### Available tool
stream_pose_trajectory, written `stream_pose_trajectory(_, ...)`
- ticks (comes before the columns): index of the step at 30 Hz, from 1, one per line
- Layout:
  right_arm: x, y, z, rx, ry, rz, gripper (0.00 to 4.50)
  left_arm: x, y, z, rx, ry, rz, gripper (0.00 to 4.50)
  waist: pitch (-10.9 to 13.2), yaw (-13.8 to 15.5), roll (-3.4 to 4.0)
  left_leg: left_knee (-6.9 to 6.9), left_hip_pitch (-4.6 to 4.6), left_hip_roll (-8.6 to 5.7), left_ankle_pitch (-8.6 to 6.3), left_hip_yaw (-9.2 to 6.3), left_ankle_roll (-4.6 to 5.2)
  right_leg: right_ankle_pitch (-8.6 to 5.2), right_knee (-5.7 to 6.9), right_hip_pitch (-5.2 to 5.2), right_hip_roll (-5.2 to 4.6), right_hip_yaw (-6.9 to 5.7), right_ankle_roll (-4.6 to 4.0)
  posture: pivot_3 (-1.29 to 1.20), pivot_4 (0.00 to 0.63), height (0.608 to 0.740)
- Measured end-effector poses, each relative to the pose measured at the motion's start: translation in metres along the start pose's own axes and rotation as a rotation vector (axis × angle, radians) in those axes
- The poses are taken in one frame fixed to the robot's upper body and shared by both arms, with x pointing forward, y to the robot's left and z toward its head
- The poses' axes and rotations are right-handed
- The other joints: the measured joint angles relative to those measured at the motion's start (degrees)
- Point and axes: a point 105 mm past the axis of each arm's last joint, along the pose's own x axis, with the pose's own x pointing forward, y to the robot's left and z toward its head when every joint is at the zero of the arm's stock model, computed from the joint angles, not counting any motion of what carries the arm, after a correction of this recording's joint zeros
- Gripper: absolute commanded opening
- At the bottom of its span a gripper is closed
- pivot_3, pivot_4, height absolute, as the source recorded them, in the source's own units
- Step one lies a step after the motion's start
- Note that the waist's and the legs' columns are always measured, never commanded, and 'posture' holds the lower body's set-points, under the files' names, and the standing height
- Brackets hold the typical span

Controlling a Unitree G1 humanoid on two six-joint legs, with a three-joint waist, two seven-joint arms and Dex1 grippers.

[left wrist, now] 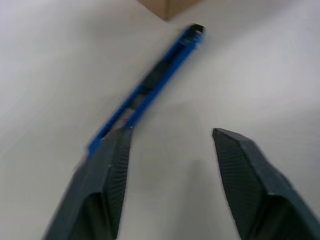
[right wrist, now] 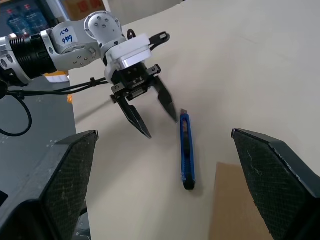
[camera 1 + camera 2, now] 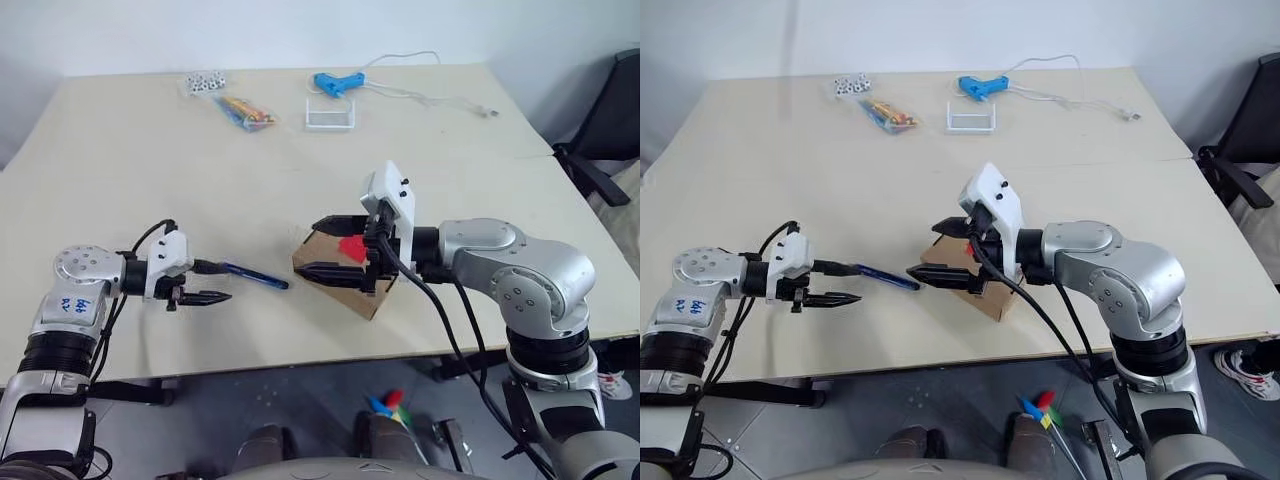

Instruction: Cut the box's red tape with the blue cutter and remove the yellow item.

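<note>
Both grippers' fingers spread, empty: left gripper [image 3: 212, 282], right gripper [image 3: 335, 247] over box [image 3: 343, 283]. Cutter [image 3: 256, 275] lies on table [image 3: 200, 180]; red tape [image 3: 352, 246] looks uncut, so cutting and ball removal remain

Lab (bare test table [image 3: 150, 330], office chair [image 3: 610, 130])

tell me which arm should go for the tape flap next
Right. Its gripper hangs open at the box beside the red tape. The left gripper stands open by the cutter lying on the table.

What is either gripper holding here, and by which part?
Nothing is held. The left gripper is open beside the blue cutter, which lies on the table; the right gripper is open above the box.
</note>
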Motion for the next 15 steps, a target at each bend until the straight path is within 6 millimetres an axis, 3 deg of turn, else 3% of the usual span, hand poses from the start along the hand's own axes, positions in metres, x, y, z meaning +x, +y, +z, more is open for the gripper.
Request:
stream_pose_trajectory(7, 0.001, -0.002, 0.0, 0.002, -0.004, -0.001, 4.5, 0.004, 0.028, 0.025, 0.113, -0.066, 0.061, 2.62, -0.01, -0.12, -0.01, 0.01, 0.0, -0.02, 0.0, 0.02, 0.0, 0.0, 0.01, 0.0, 0.0, -0.02, 0.0, 0.0, 0.15, 0.74)
stream_pose_trajectory(15, -0.001, 0.001, -0.002, -0.001, 0.01, -0.005, 4.5, 0.029, 0.028, 0.005, 0.072, -0.02, -0.028, 2.62, -0.01, -0.23, -0.04, -0.01, -0.01, -0.03, 0.0, 0.02, 0.0, 0.0, 0.0, -0.01, 0.0, -0.06, 0.0, 0.0, 0.15, 0.74)
